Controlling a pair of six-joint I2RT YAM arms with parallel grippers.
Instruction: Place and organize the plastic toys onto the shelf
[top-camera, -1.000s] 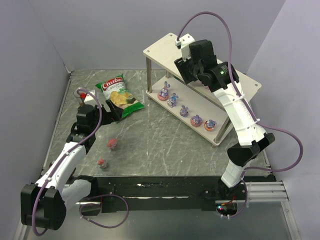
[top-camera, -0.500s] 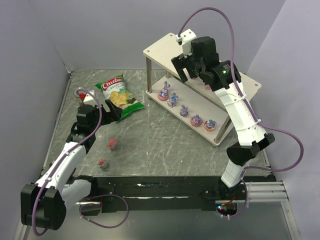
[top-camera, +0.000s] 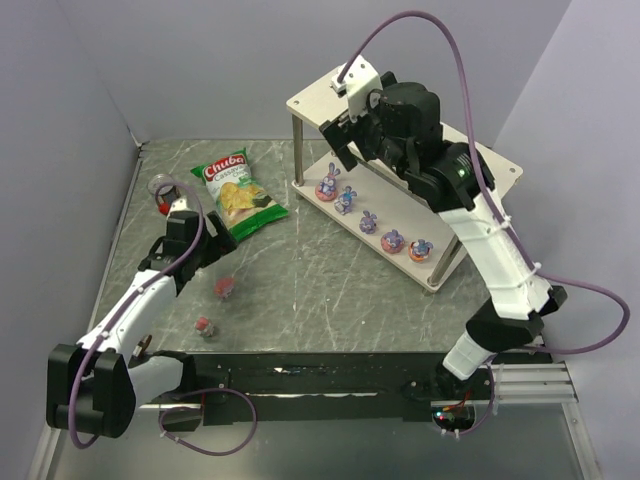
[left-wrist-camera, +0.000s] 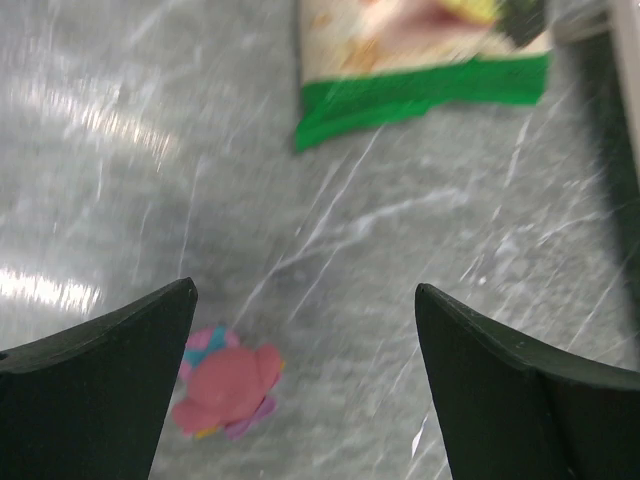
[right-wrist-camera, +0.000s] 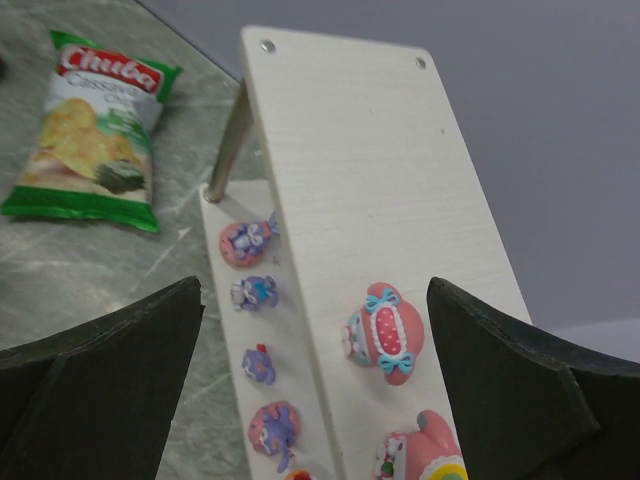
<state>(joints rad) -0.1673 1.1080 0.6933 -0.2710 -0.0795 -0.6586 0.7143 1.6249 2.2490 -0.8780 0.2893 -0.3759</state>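
Note:
The shelf (top-camera: 318, 101) stands at the back right, with a row of purple plastic toys (top-camera: 368, 221) on its lower board. In the right wrist view two pink toys (right-wrist-camera: 385, 330) lie on the top board (right-wrist-camera: 350, 130), and the purple toys (right-wrist-camera: 255, 292) line the board below. My right gripper (top-camera: 345, 140) hovers open over the top board's left part, and its jaws (right-wrist-camera: 313, 285) hold nothing. Two pink toys (top-camera: 224, 288) lie on the table at the left. My left gripper (top-camera: 200, 258) is open a hand's width above the table, with one pink toy (left-wrist-camera: 228, 393) beside its left finger.
A green chip bag (top-camera: 238, 192) lies on the table left of the shelf, beyond the left gripper (left-wrist-camera: 303, 288). A small red-marked object (top-camera: 160, 187) sits by the left wall. Grey walls close the table at the left and back.
My right gripper has opened wide and drawn back to the left, away from the pink toy on the top board. The left wrist has shifted slightly toward the nearer pink toy.

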